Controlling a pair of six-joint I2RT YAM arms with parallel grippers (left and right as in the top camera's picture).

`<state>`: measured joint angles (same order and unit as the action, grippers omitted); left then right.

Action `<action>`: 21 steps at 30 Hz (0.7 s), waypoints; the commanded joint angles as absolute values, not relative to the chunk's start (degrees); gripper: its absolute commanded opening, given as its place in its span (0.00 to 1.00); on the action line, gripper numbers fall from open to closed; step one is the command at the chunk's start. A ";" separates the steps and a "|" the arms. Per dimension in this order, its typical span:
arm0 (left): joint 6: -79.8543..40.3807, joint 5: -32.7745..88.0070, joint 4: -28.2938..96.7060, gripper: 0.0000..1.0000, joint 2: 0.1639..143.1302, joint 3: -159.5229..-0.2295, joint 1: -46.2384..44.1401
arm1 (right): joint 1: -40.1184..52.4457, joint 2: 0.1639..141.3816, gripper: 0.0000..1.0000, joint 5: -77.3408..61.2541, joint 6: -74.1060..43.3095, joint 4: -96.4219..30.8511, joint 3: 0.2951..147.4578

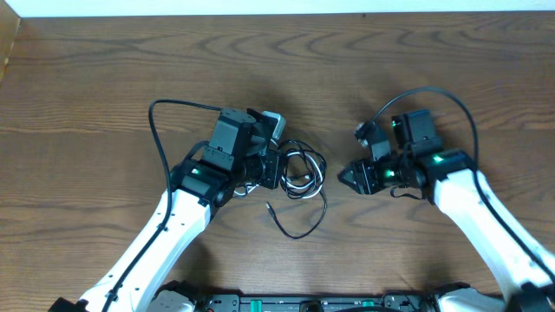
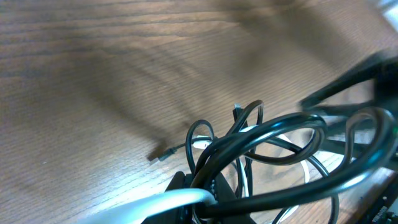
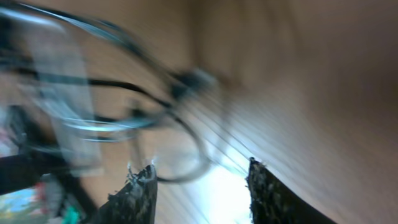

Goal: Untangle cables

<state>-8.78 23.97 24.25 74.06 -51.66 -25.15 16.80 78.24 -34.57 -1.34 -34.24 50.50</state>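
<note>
The cables [image 1: 302,170] hang as a small tangle of white and black loops above mid-table. A black cord [image 1: 310,224] trails from it toward the front edge and ends in a small plug. My left gripper [image 1: 276,167] sits at the tangle's left side, shut on the cords. In the left wrist view the black cord [image 2: 273,134] and the white cord [image 2: 180,200] run through my left gripper [image 2: 214,191]. My right gripper [image 1: 344,178] stands just right of the tangle, apart from it. It is open [image 3: 202,186], with only blurred loops [image 3: 112,118] beyond its fingertips.
Thick black arm cables [image 1: 157,130] arch over the table, one behind the left arm and one above the right arm [image 1: 464,108]. The table's far edge [image 1: 277,17] runs along the top. The black cord's loose plug [image 2: 158,154] lies on bare wood.
</note>
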 commanded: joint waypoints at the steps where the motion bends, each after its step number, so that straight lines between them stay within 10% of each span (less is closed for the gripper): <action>1: -8.86 23.29 24.34 0.08 74.94 -51.64 -25.87 | 18.79 74.15 0.44 -42.94 1.56 -32.93 51.59; 12: -8.84 23.27 23.22 0.08 75.20 -51.64 -30.24 | 23.83 71.61 0.43 -43.22 1.56 -31.46 51.59; 21: -8.86 23.29 23.05 0.08 75.20 -51.64 -30.24 | 24.05 71.61 0.20 -43.22 1.34 -31.68 51.59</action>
